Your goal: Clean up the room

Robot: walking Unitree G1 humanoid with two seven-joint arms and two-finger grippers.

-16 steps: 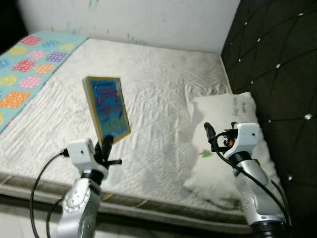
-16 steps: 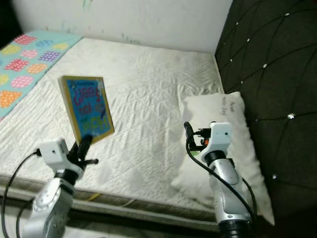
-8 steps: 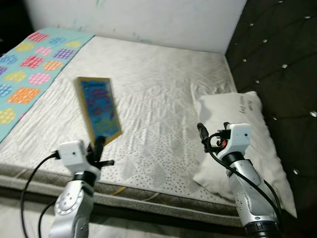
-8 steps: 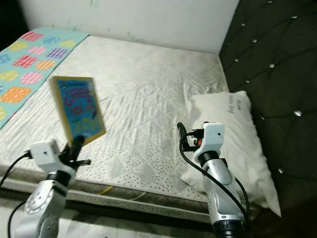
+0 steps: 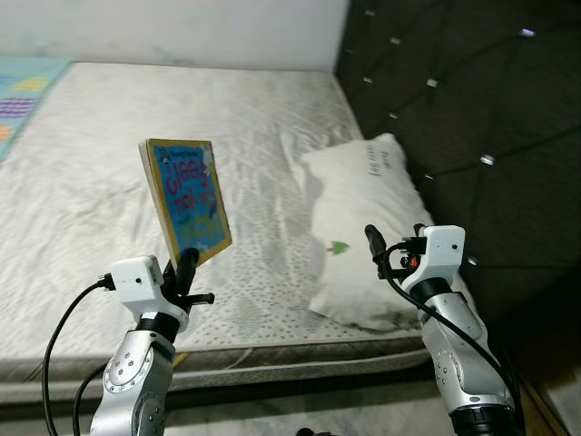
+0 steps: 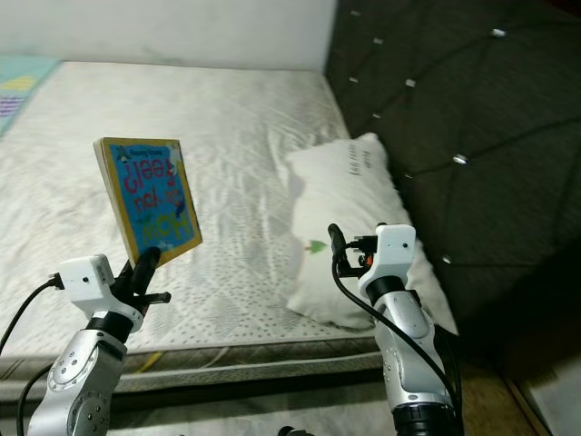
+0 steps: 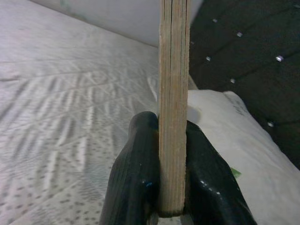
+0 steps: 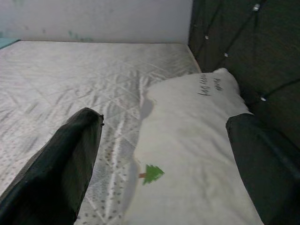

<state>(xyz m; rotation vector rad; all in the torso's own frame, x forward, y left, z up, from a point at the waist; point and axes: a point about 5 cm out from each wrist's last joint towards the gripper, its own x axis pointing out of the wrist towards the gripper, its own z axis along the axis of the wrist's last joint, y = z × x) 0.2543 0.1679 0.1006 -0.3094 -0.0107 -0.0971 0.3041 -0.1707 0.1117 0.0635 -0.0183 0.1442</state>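
Note:
A thick blue picture book [image 5: 186, 197] with red and green lettering and a yellow rim stands upright in the air over the near edge of the bed. My left gripper [image 5: 186, 269] is shut on its lower edge. In the left wrist view both black fingers [image 7: 136, 173] press the book's page edge [image 7: 173, 108] from either side. My right gripper [image 5: 392, 247] is open and holds nothing. It hovers just off the near end of a white pillow [image 5: 359, 227] with a small green tree print [image 8: 151, 173].
The bed's white quilted mattress [image 5: 109, 163] spreads out ahead. A dark tufted headboard [image 5: 454, 100] stands along the right, with the pillow against it. A patterned blanket [image 5: 14, 91] lies at the far left. The white wall [image 5: 182, 27] is behind.
The camera has swung right, so the headboard now takes more of the picture and the blanket has slid off left. My left gripper still holds the book upright. The right gripper stays open.

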